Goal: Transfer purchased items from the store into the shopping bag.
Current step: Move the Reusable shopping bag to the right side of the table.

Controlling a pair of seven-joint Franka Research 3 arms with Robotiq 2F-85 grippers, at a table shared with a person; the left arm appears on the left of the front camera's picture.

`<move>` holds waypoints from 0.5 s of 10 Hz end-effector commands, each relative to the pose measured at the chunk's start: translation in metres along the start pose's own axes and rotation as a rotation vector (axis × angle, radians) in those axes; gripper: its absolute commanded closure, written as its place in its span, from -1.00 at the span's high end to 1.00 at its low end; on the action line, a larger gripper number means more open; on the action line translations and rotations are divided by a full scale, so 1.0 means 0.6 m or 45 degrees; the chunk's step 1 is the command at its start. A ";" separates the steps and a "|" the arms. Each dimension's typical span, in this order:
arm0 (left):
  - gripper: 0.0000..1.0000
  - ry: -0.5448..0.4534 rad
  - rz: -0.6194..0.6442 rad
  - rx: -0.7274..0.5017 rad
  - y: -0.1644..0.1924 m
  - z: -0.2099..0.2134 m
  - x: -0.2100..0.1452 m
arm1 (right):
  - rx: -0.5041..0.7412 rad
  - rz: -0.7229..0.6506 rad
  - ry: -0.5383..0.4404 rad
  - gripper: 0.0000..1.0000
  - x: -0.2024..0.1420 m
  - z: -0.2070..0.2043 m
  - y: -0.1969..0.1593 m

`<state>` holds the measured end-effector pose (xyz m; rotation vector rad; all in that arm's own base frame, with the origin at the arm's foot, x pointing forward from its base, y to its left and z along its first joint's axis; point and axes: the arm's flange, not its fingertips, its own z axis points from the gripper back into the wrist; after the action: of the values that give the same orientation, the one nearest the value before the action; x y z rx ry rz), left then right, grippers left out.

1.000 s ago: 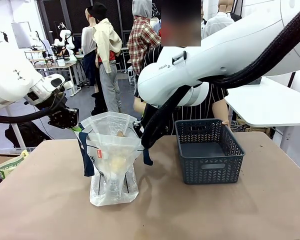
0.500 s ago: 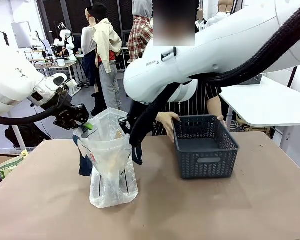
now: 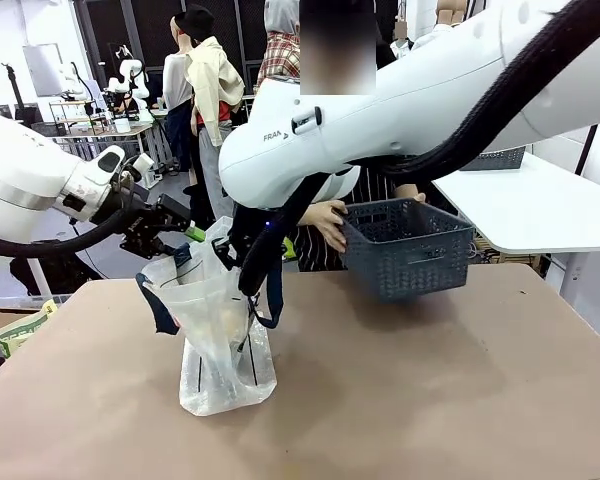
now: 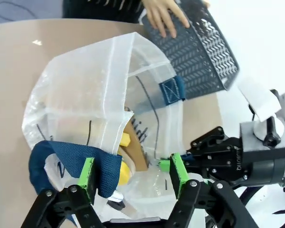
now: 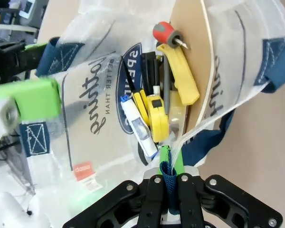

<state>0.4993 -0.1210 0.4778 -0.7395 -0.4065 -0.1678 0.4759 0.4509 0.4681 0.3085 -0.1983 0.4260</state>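
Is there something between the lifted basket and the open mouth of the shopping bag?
Yes. The right arm reaches across in front of the basket, its hand pinching the shopping bag strap.
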 end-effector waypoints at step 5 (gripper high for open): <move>0.56 0.021 -0.088 -0.175 0.004 -0.041 -0.003 | 0.009 0.154 0.006 -1.00 0.037 -0.014 0.060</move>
<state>0.5001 -0.1346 0.4618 -0.8170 -0.3939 -0.2368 0.4747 0.4845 0.4761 0.3231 -0.1998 0.4992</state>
